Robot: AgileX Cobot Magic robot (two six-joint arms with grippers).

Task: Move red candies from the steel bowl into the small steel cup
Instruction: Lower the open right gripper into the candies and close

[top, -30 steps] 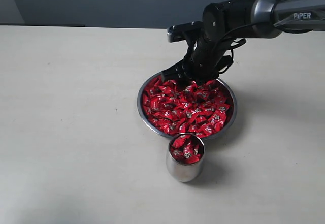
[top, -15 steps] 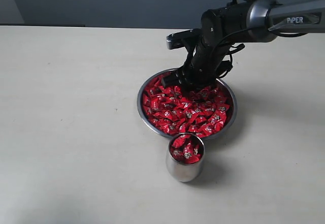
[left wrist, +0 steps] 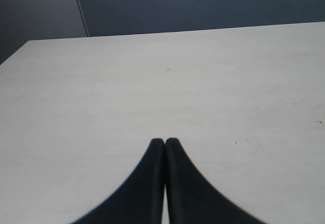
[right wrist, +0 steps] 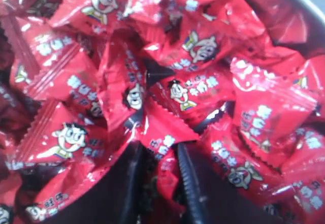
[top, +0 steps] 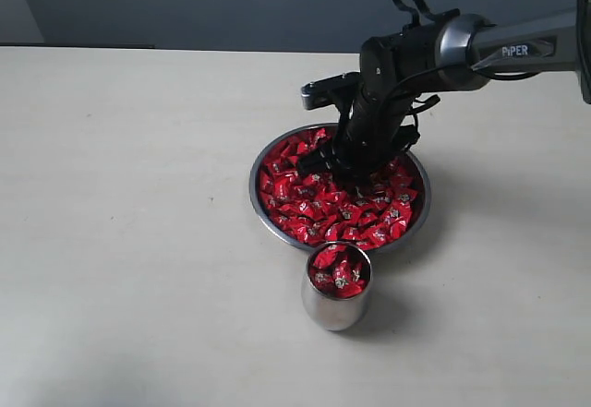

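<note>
— Right gripper [right wrist: 158,150], jaw state?
— Narrow gap. Both fingers [right wrist: 190,183] are sunk tips-down in the candies [top: 342,204]. One red wrapper fills the gap and touches the inner face of each finger, so I note it as still closing, not yet holding that candy. Other wrappers press against the outer sides of the fingers.
— Where over the bowl [top: 254,190]?
— At the far half, seen from the exterior camera. The arm reaches in from the right and the wrist is bent down into the pile.
— Bowl contents?
— Candies only, red wrappers with small white-silver print. They are heaped across the whole floor and up to about the rim. Steel shows only at the rim.
— Cup [top: 335,310]?
— Upright on the table [top: 138,241], on the near side of the bowl and just beside its rim. Cannot tell whether the two touch. It holds red candies up to about the mouth.
— Left gripper [left wrist: 164,142]?
— Fingers pressed together with the tips meeting, nothing between them. It hangs over bare tabletop in its wrist view and is out of the exterior frame.
</note>
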